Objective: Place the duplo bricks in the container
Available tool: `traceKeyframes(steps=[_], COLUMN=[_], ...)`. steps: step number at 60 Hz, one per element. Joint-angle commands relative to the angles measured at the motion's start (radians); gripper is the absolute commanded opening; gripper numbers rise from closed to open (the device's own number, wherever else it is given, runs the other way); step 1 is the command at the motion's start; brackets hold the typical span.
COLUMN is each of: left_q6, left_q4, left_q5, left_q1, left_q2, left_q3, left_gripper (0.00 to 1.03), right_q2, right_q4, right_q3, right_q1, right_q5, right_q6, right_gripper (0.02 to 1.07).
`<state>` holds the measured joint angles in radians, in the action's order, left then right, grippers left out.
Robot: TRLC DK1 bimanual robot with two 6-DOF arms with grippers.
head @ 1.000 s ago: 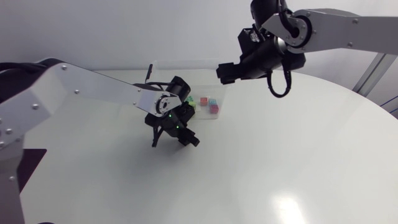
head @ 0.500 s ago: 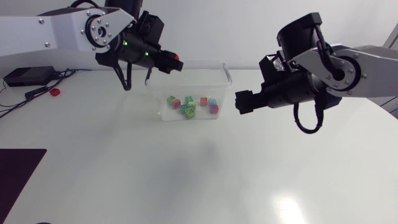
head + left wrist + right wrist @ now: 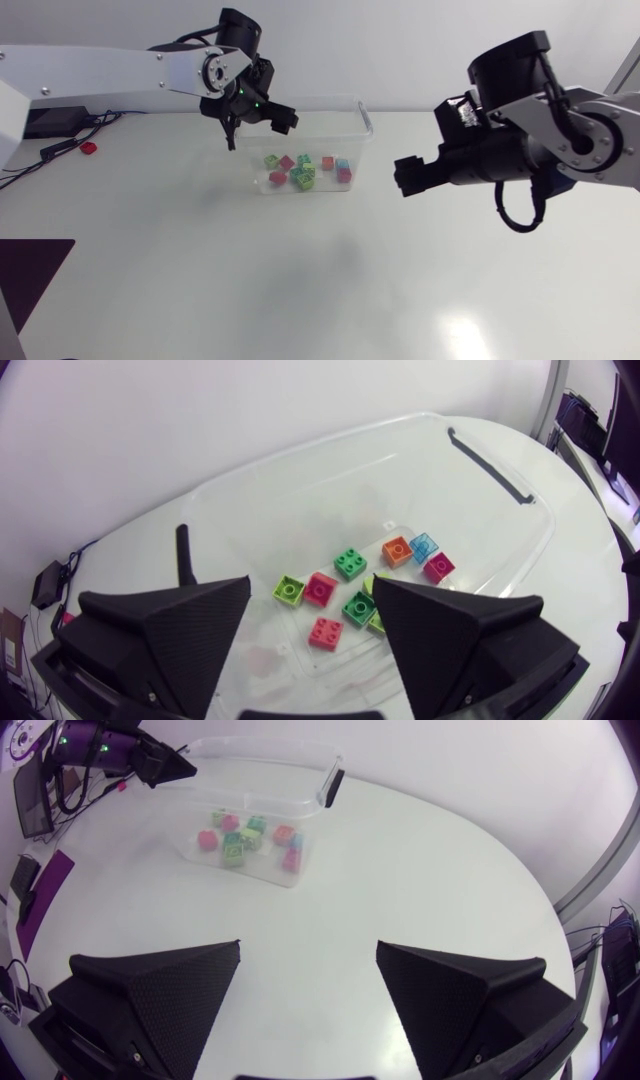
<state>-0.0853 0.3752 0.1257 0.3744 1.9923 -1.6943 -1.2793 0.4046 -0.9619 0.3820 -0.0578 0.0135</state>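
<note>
Bricks [image 3: 245, 840] in container [image 3: 255, 742] — pincer [image 3: 309, 947] agape

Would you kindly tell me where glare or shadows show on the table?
Head view: a bright glare patch on the table toward the lower edge, a faint soft shadow in front of the container. Right wrist view: no distinct glare.

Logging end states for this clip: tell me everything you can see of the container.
The container is a clear, thin-walled plastic tub, oblong with rounded corners, lidless, with a dark handle strip at each short end. It stands upright on the white table. Loose duplo bricks in green, lime, red, orange, blue and pink lie on its floor. The open left tool hangs above it, apparently without touching.
</note>
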Motion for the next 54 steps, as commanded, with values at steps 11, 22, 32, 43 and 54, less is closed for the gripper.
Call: traceKeyframes(steps=[11,22,32,43,54], left_q6=[0.009,-0.018,-0.045,-0.088,-0.119], left_q4=[-0.035,-0.136,-0.160,-0.188,-0.185], left_q5=[0.008,0.008,0.008,0.006,0.003], left_q1=[-0.061,-0.132,-0.206,-0.270,-0.305], left_q2=[-0.313,-0.561,-0.787,-1.066,-1.330], left_q3=[0.208,0.447,0.633,0.855,1.041], left_gripper=[0.99,0.99,0.99,0.99,0.99], right_q2=[0.135,0.247,0.351,0.471,0.575], right_q4=[-0.027,-0.079,-0.104,-0.119,-0.130], right_q3=[0.078,0.153,0.224,0.293,0.368], right_q1=[-0.104,-0.195,-0.276,-0.342,-0.364], right_q5=[-0.024,-0.031,-0.030,-0.030,-0.031], right_q6=[-0.066,-0.129,-0.181,-0.208,-0.225], right_gripper=[1.02,1.02,1.02,1.02,1.02])
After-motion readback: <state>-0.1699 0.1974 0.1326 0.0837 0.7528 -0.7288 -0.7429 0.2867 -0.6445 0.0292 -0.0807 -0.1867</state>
